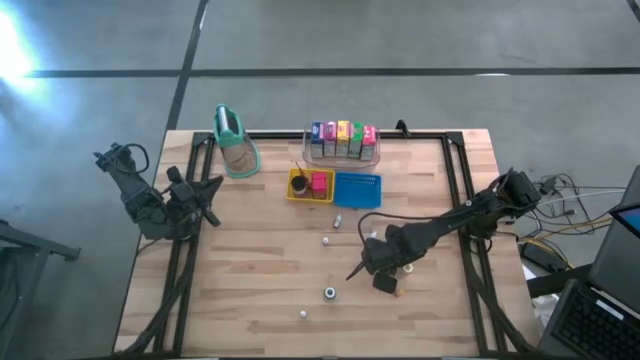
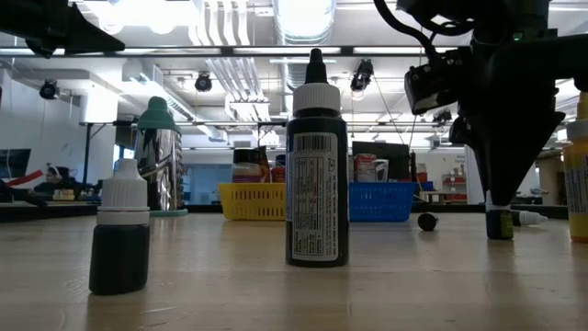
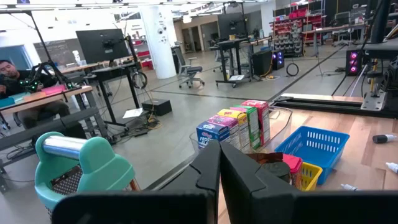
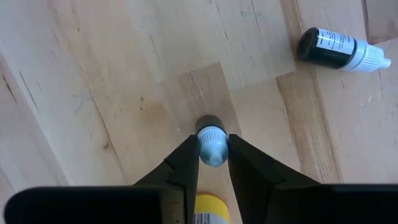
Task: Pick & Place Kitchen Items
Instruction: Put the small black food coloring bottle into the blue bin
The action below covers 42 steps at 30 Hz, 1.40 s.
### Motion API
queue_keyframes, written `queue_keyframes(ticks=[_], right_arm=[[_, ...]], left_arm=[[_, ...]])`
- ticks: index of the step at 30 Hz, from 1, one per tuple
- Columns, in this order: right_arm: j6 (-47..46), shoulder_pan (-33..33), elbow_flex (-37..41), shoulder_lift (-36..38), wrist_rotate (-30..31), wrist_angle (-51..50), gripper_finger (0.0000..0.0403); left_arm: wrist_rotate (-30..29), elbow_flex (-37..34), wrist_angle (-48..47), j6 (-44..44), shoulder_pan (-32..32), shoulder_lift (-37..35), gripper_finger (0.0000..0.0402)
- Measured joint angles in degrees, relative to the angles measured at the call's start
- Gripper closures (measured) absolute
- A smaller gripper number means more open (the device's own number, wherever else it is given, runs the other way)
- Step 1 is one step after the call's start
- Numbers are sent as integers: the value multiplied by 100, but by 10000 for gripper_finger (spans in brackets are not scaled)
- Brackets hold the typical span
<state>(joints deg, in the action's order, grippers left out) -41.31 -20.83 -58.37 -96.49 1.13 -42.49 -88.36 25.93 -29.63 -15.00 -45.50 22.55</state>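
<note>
The right gripper points straight down at the wooden table, toward its right side, its two dark fingers pressed against the pale blue cap of a small upright dropper bottle with a dark body. A second small dark bottle with a white cap lies on its side nearby. In the low view, two more dark bottles stand upright: a tall black-capped one and a shorter white-capped one. The left gripper waits at the table's left edge, fingers together.
</note>
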Motion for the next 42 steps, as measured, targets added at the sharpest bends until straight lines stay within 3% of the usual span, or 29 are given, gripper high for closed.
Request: queue_keyframes(ticks=[13, 22, 30, 42], right_arm=[[268, 102, -39, 190, -118, -78, 345], [816, 399, -398, 467, -131, -247, 322], [1632, 1136, -950, 601, -111, -1020, 344], [2650, 2605, -1659, 601, -107, -1708, 325]], left_arm=[[-1, 0, 0, 0, 0, 0, 387], [-2, 0, 0, 0, 0, 0, 387], [0, 0, -1, 0, 0, 3, 387], [-2, 0, 0, 0, 0, 9, 387]])
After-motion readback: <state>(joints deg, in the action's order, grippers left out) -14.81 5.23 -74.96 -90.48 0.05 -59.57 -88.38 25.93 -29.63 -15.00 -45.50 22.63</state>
